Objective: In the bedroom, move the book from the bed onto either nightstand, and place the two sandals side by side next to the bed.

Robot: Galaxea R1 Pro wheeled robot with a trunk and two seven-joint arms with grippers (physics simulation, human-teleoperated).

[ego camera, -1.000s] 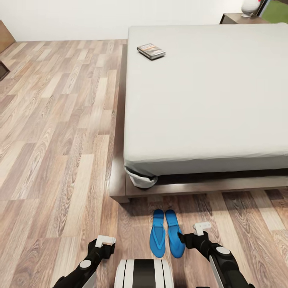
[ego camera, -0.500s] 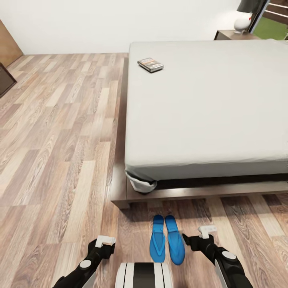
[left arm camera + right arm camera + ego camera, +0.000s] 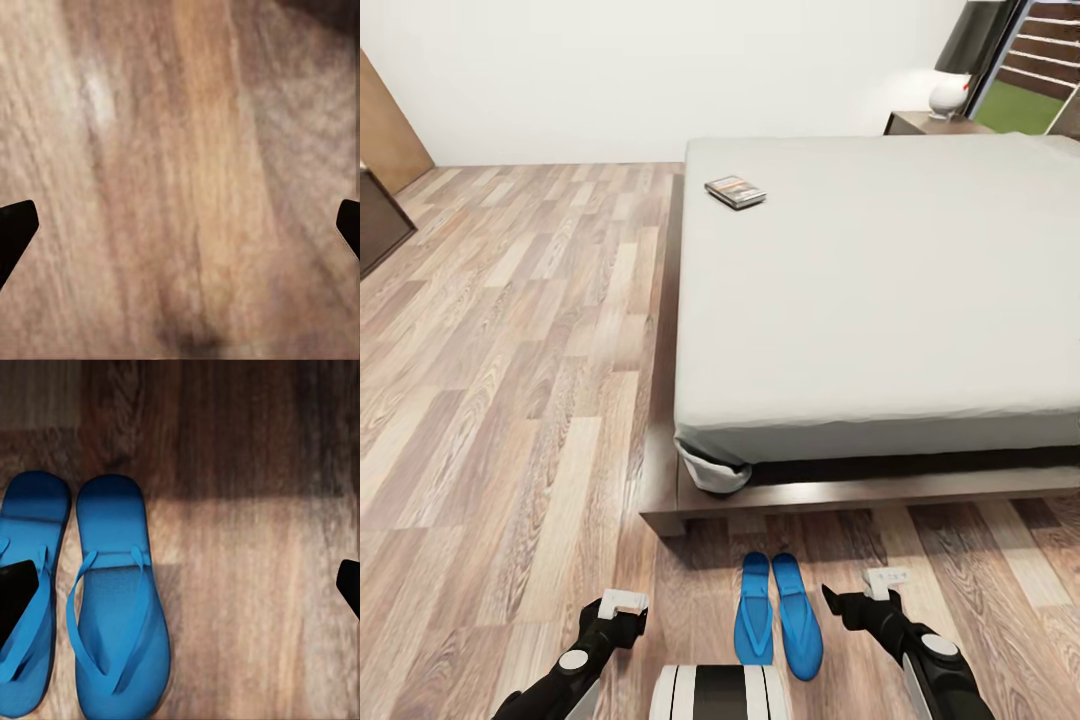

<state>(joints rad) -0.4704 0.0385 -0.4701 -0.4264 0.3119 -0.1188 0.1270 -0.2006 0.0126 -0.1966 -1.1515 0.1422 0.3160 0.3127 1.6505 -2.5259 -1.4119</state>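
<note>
The book (image 3: 735, 191) lies flat on the pale mattress of the bed (image 3: 880, 300), near its far left corner. Behind the bed's far right corner stands a dark nightstand (image 3: 920, 123). Two blue sandals (image 3: 756, 608) (image 3: 798, 617) lie side by side on the wood floor just before the bed's foot frame, and the right wrist view looks down on them (image 3: 120, 607) (image 3: 26, 585). My right gripper (image 3: 184, 589) hangs open above the floor beside the sandals. Over bare planks, my left gripper (image 3: 180, 232) is open and empty, to the left of the pair.
A white lamp (image 3: 948, 95) sits on the nightstand, with a dark-framed window (image 3: 1040, 80) behind it. A dark low piece of furniture (image 3: 378, 225) and a brown panel (image 3: 385, 125) stand at the far left. Wide plank floor runs along the bed's left side.
The head camera has tilted up, bringing more of the far wall, nightstand and window into view. My right gripper has drifted slightly right of the sandals. Book and sandals have stayed put.
</note>
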